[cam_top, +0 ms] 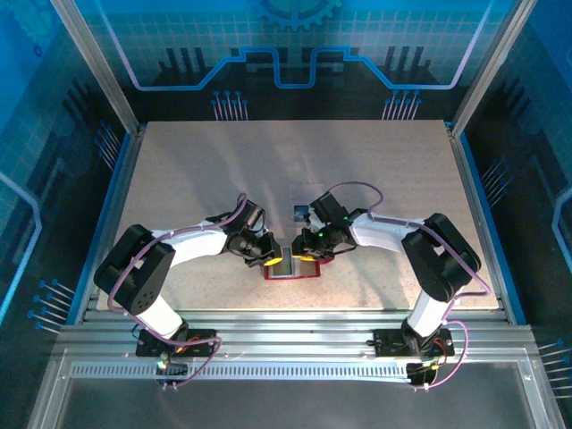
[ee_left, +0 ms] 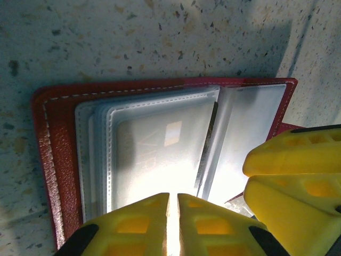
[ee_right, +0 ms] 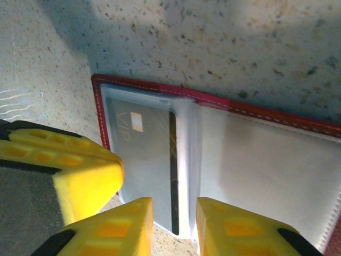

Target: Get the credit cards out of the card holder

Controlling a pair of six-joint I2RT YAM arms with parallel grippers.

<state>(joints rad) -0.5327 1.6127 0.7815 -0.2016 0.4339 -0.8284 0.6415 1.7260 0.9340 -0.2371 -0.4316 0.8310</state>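
Red card holder (cam_top: 290, 269) lies open and flat on the speckled bench (cam_top: 179, 179), midway between the two arm bases. Clear sleeves face up, fanned over the red leather.

- left end effector (ee_left: 173, 205): at the holder's far-left. Yellow fingers nearly together with a thin slit between them, right over the far edge of the top sleeve. Cannot tell whether sleeve or card is pinched in that slit.
- right end effector (ee_right: 175, 208): at the holder's far-right. Jaws apart, straddling the far edge of a sleeve beside the centre fold. Cannot tell if the pads touch it.
- grey card (ee_right: 139, 140): marked VIP, with a pale chip patch and a dark stripe along one long edge. It is inside that sleeve, and the stripe edge falls in the gap between the right fingers. Sleeve plastic covers its face.
- blue card (cam_top: 301, 213): loose on the bench just beyond the holder's far edge, apart from it.

Obstructions: both end effectors crowd the holder's far side, close beside each other, and each one's fingers cut into the other's wrist view. From above they cover most of the holder, leaving the centre strip and near red edge showing. Purple cables (cam_top: 357, 184) loop over the arms beyond the holder. Aluminium rails (cam_top: 286, 326) run along the bench on the holder's near side. Blue patterned walls (cam_top: 286, 45) stand well beyond its far side.
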